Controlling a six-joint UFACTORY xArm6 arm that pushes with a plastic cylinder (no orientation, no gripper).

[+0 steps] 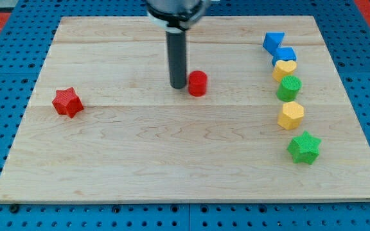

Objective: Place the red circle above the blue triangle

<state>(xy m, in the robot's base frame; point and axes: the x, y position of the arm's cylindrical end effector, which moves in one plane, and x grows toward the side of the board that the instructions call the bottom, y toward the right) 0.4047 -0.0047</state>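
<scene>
The red circle [198, 83] sits a little above the board's middle. My tip [178, 86] stands right at its left side, touching or nearly touching it. The blue triangle [273, 42] lies at the view's upper right, at the top of a column of blocks, well to the right of the red circle and slightly higher.
Below the blue triangle runs a column: a blue cube [285, 56], a yellow heart [284, 69], a green circle [288, 88], a yellow hexagon [291, 115] and a green star [304, 147]. A red star [67, 102] lies at the left. The wooden board [140, 160] sits on a blue pegboard.
</scene>
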